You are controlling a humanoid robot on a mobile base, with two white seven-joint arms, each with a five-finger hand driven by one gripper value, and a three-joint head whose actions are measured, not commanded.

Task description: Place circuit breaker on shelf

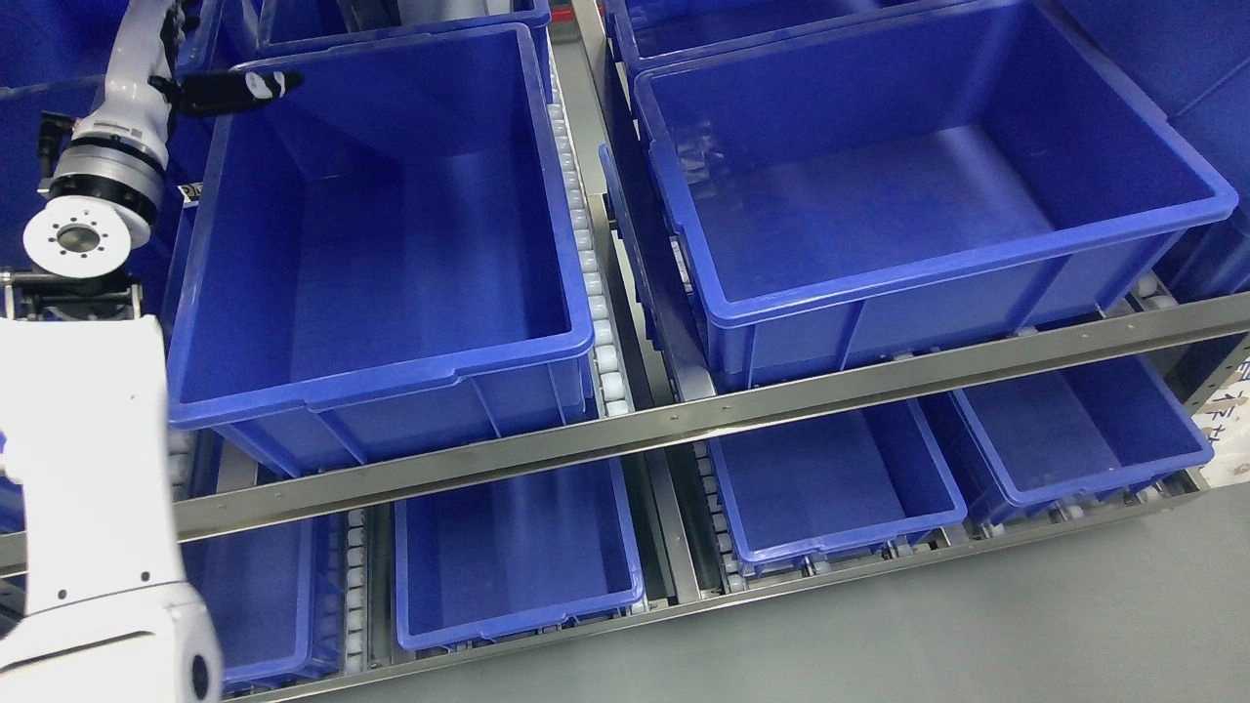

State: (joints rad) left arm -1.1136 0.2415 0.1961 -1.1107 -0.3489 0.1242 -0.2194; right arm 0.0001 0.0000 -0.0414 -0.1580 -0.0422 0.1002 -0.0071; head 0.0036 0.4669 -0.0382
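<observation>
While aloft, left hand above bin.

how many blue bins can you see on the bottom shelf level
4. One at far left partly behind the robot arm, one left of centre, one right of centre, one at far right. More may be hidden beyond the frame.

No text could be read with certainty. A white label at the right edge of the shelf frame carried dark handwritten-looking characters, too small and cut off to make out. A small black-and-white sticker beside the left bin was likewise illegible.
</observation>
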